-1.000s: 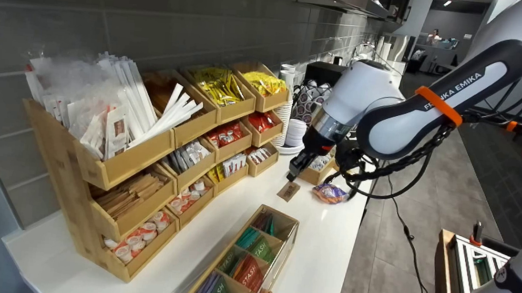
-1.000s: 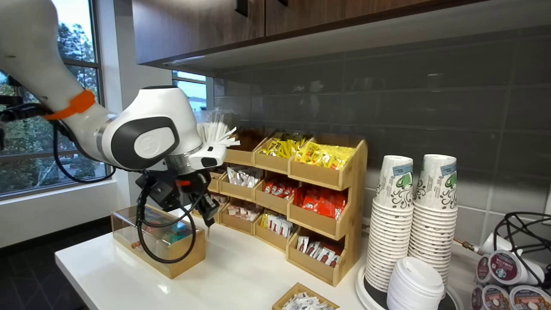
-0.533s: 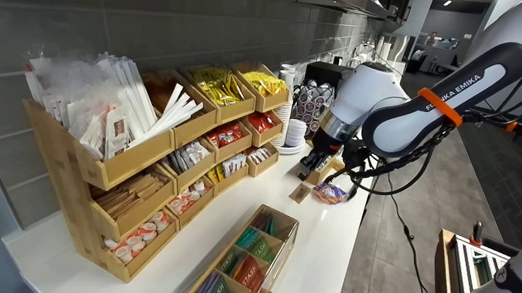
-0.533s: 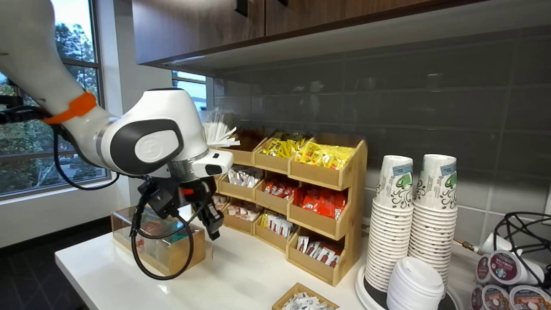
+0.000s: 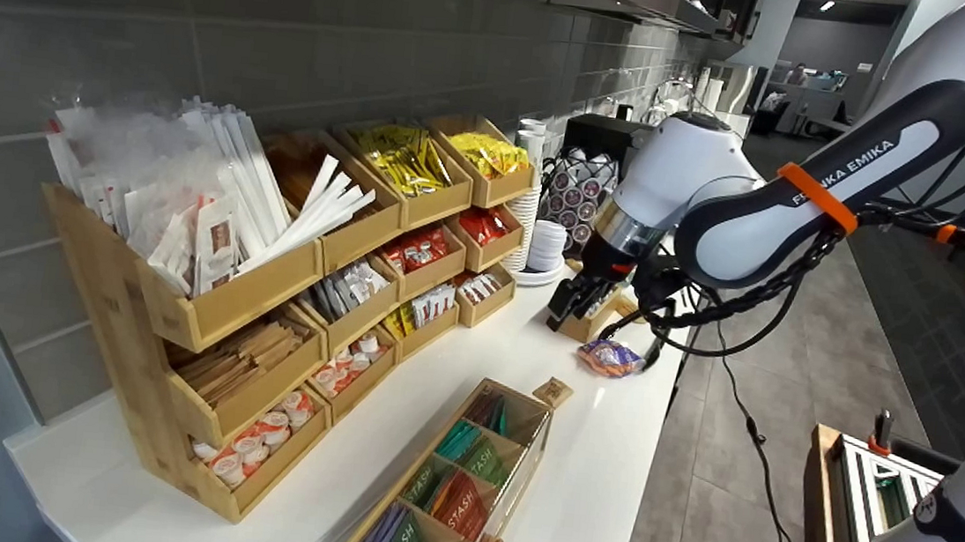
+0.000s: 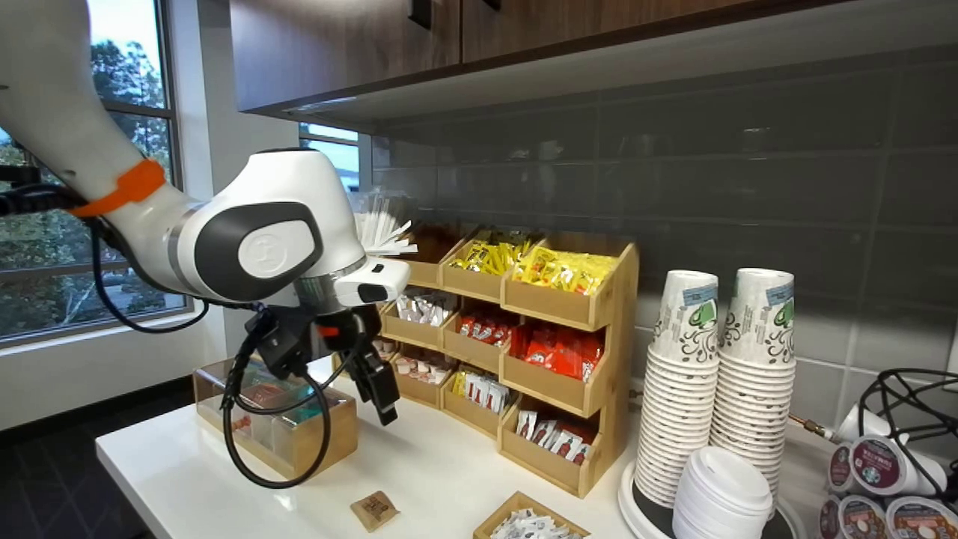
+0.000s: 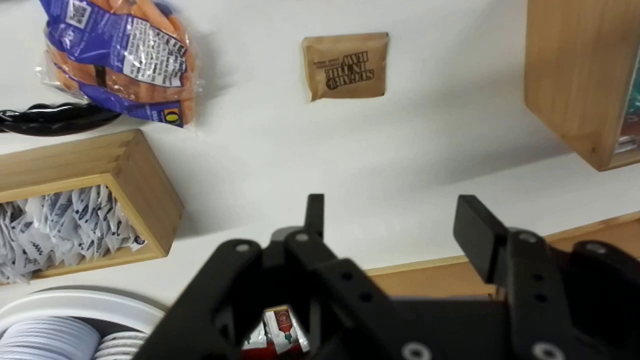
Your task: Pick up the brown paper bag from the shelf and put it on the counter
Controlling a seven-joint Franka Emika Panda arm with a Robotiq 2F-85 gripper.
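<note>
My gripper (image 7: pixel 390 207) has its jaws apart around nothing, and the brown paper packet (image 7: pixel 346 66) lies flat on the counter (image 7: pixel 250 160), so I judge the placing done and would next back away.

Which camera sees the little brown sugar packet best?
The wrist view. It looks down on the packet, large and whole, with upside-down "SUGAR IN THE RAW" readable. Both exterior views show it too, but much smaller, its print hard to read.

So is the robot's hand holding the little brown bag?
No, the wrist view shows the brown bag on the counter, apart from the open hand.
</note>
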